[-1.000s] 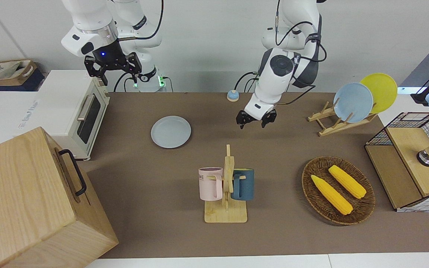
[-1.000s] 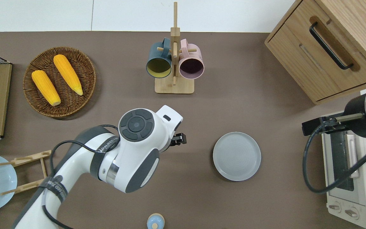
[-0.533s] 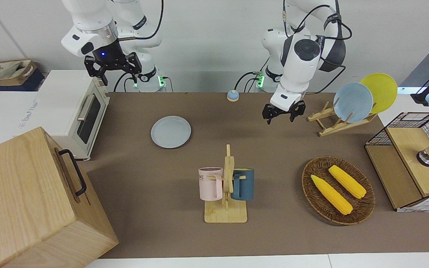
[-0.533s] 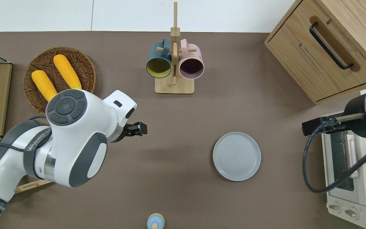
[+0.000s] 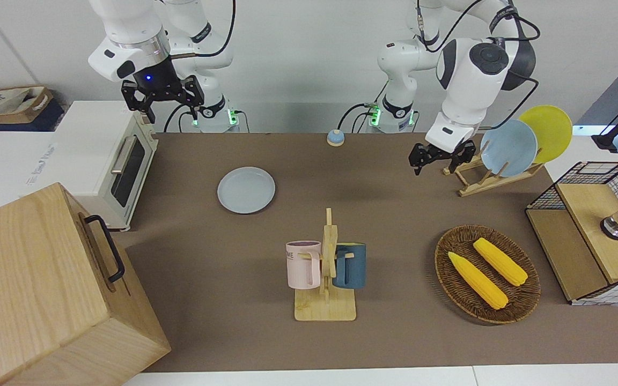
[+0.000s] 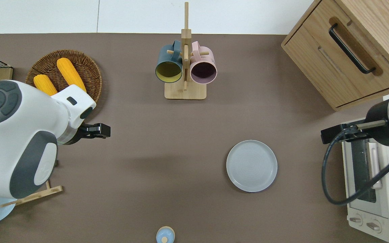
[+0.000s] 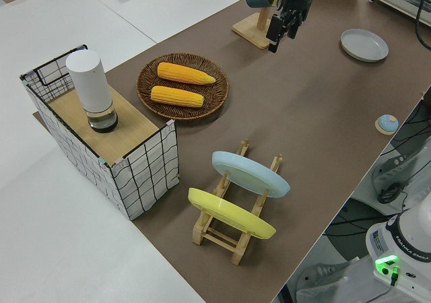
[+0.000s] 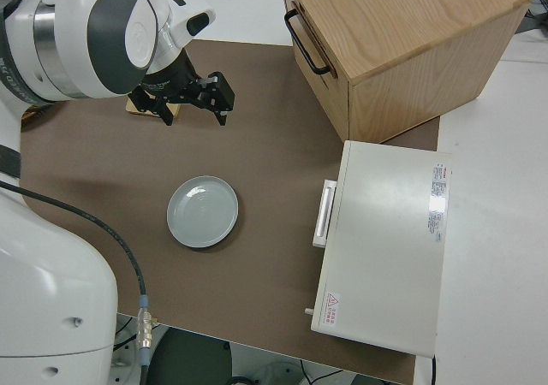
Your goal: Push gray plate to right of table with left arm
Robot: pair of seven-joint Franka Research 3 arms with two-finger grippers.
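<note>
Plate-pushing looks finished: your gray plate (image 6: 251,166) sits lower right in the overhead frame, left gripper (image 5: 440,154) wide, empty, well apart.

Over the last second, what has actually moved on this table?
Only the left arm: its gripper swung away from the gray plate toward the left arm's end of the table, now beside the corn basket, holding nothing. The plate, mugs and parked right arm stayed put.

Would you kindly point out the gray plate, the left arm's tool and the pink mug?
gray plate (image 6: 251,165): overhead view, centre of its flat face.
left tool (image 5: 440,156): front view, midway between its fingertips.
pink mug (image 5: 302,265): front view, outer wall.
</note>
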